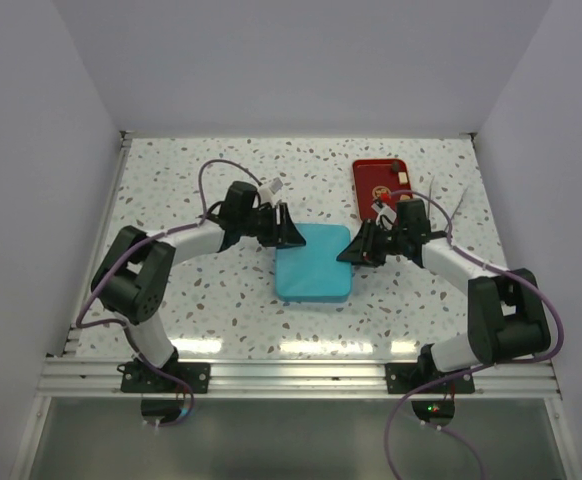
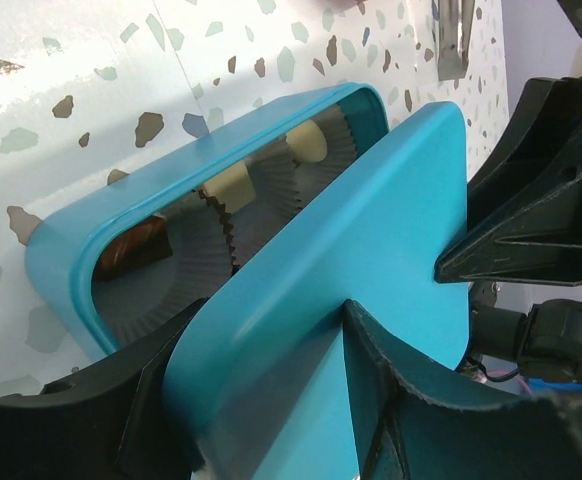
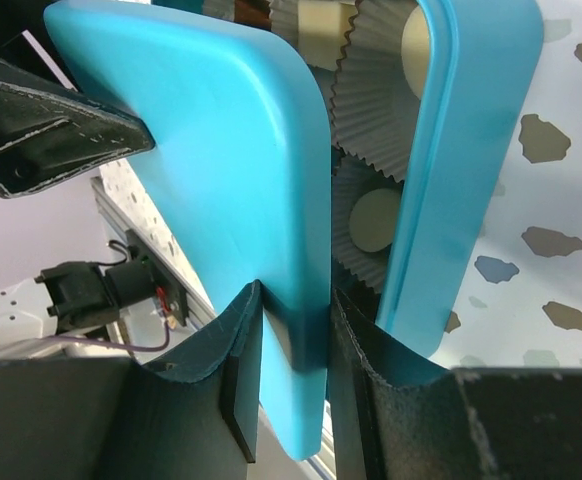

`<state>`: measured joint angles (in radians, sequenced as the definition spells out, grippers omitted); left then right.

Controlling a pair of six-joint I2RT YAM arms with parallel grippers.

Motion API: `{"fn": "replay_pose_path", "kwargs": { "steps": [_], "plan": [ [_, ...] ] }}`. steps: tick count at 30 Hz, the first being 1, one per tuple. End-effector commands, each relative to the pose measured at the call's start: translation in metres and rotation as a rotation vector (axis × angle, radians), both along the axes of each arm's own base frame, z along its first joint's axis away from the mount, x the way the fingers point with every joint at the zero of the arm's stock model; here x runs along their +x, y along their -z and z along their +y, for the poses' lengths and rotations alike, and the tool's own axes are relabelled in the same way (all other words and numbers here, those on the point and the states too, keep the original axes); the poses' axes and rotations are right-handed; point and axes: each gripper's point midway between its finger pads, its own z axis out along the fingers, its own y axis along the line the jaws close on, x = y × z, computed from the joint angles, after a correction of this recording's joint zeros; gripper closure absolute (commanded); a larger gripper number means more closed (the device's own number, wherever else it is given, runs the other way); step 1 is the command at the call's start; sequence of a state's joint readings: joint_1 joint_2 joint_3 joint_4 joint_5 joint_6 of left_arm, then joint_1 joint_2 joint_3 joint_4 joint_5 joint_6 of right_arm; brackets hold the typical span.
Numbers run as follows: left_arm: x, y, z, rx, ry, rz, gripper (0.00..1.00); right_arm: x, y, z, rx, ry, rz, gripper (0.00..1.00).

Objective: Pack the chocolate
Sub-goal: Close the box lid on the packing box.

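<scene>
The teal box (image 1: 314, 275) lies mid-table with its teal lid (image 1: 316, 250) held just above it. My left gripper (image 1: 289, 236) is open around the lid's left edge and my right gripper (image 1: 356, 251) is shut on its right edge. In the left wrist view the lid (image 2: 371, 250) sits tilted between my gripper's (image 2: 271, 400) fingers above the open base (image 2: 66, 265). Inside are a dark brown chocolate (image 2: 136, 250) and cream pieces (image 2: 233, 182) in paper cups. In the right wrist view my gripper (image 3: 296, 340) clamps the lid (image 3: 241, 170) beside the base rim (image 3: 451, 170). A cream round chocolate (image 3: 376, 220) shows in the gap.
A red tray (image 1: 381, 185) with a gold emblem lies at the back right, just behind the right gripper. The speckled table (image 1: 201, 180) is walled at the left, right and back. An aluminium rail (image 1: 301, 375) runs along the near edge.
</scene>
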<state>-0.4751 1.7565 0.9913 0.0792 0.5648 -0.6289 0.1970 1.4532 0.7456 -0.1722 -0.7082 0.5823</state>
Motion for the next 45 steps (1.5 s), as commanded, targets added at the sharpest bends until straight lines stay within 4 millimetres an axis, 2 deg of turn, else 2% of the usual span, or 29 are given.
{"fn": "replay_pose_path", "kwargs": {
  "steps": [1,7,10,11,13,14,15,16,20,23,27,31,35,37,41,45],
  "plan": [
    [0.021,0.037,0.034,0.219,-0.081,-0.069,0.44,-0.001,0.012,-0.014,-0.087,0.031,0.004,0.78],
    [0.024,0.038,0.036,0.24,-0.096,-0.082,0.4,0.003,0.013,-0.014,-0.076,0.038,-0.002,0.78],
    [0.026,0.037,0.037,0.246,-0.108,-0.088,0.29,0.008,0.01,-0.012,-0.065,0.052,-0.014,0.78],
    [0.027,0.035,0.038,0.245,-0.109,-0.093,0.2,0.009,0.011,-0.012,-0.063,0.057,-0.013,0.78],
    [0.027,0.032,0.038,0.242,-0.116,-0.1,0.15,0.013,0.01,-0.011,-0.05,0.071,-0.018,0.78],
    [0.027,0.025,0.038,0.234,-0.118,-0.117,0.08,0.013,0.011,-0.011,-0.047,0.076,-0.015,0.79],
    [0.029,0.021,0.037,0.227,-0.12,-0.13,0.06,0.015,0.01,-0.01,-0.043,0.081,-0.025,0.79],
    [0.03,0.016,0.037,0.221,-0.123,-0.141,0.0,0.016,0.01,-0.011,-0.044,0.09,-0.023,0.79],
    [0.033,-0.006,0.038,0.2,-0.134,-0.187,0.0,0.017,0.01,-0.012,-0.045,0.104,-0.029,0.8],
    [0.035,-0.014,0.037,0.197,-0.137,-0.204,0.0,0.018,0.008,-0.011,-0.027,0.122,-0.036,0.8],
    [0.03,-0.009,0.043,0.222,-0.143,-0.17,0.0,0.018,0.01,-0.008,0.004,0.143,-0.03,0.8],
    [0.028,-0.008,0.047,0.232,-0.15,-0.161,0.0,0.03,0.006,-0.004,0.032,0.147,-0.051,0.8],
    [0.03,-0.016,0.057,0.228,-0.171,-0.174,0.0,0.048,-0.005,-0.002,0.033,0.13,-0.08,0.8],
    [0.029,-0.018,0.059,0.226,-0.174,-0.175,0.0,0.05,0.0,-0.001,0.025,0.108,-0.061,0.8],
    [0.027,-0.025,0.061,0.22,-0.174,-0.189,0.0,0.059,-0.003,0.0,0.036,0.07,-0.051,0.8],
    [0.024,-0.032,0.061,0.206,-0.165,-0.204,0.0,0.059,-0.002,-0.003,0.033,0.048,-0.039,0.8]
  ]
}}
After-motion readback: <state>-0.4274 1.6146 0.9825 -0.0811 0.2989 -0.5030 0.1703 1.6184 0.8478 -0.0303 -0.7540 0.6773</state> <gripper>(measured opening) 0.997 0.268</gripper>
